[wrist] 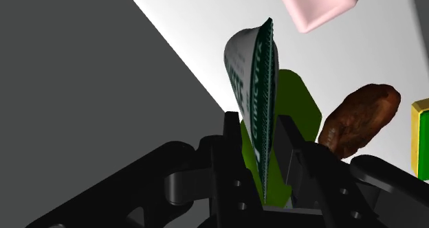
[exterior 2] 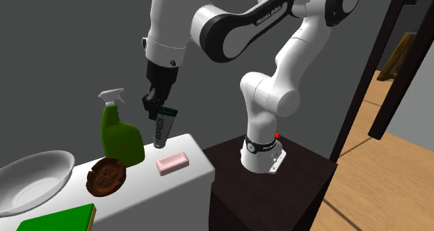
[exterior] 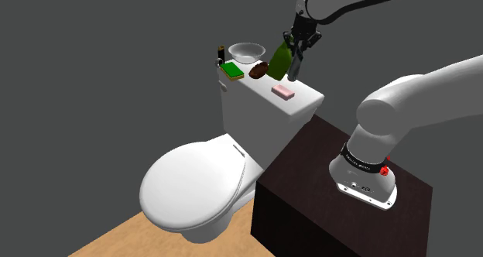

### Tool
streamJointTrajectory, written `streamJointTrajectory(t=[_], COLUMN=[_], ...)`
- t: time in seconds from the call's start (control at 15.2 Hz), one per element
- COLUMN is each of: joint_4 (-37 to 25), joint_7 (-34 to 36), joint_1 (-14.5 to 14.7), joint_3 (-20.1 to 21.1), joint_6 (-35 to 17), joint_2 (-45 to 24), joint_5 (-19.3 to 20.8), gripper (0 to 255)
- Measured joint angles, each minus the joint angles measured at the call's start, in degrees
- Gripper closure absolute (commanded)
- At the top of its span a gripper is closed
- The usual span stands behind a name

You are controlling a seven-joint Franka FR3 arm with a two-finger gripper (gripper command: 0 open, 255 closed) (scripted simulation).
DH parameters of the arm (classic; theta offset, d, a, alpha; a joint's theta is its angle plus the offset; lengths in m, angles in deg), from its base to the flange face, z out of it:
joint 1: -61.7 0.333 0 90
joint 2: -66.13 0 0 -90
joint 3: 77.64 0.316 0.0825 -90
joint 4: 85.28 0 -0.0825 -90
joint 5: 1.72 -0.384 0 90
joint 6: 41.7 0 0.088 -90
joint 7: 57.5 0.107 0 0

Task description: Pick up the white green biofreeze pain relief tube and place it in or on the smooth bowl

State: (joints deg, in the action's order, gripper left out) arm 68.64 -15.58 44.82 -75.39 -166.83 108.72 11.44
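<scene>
Your gripper (exterior 2: 154,115) clamps the tube (exterior 2: 163,127) by one end, seemingly so it hangs free, well apart from the bowl (exterior 2: 28,188).

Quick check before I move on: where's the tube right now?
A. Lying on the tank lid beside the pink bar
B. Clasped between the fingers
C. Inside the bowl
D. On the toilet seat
B: the tube is clamped between the two fingers, hanging over the tank lid and apart from the bowl.
</scene>
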Motion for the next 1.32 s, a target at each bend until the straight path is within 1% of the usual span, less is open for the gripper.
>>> streamJointTrajectory(t=[1.12, 1.32], joint_4=[-12.4, -16.7], joint_7=[-2.6, -2.7], joint_1=[0.5, 0.2], joint_3=[0.1, 0.1], joint_6=[13.1, 12.5], joint_2=[0.8, -4.0], joint_5=[-1.5, -1.3], gripper=[255, 255])
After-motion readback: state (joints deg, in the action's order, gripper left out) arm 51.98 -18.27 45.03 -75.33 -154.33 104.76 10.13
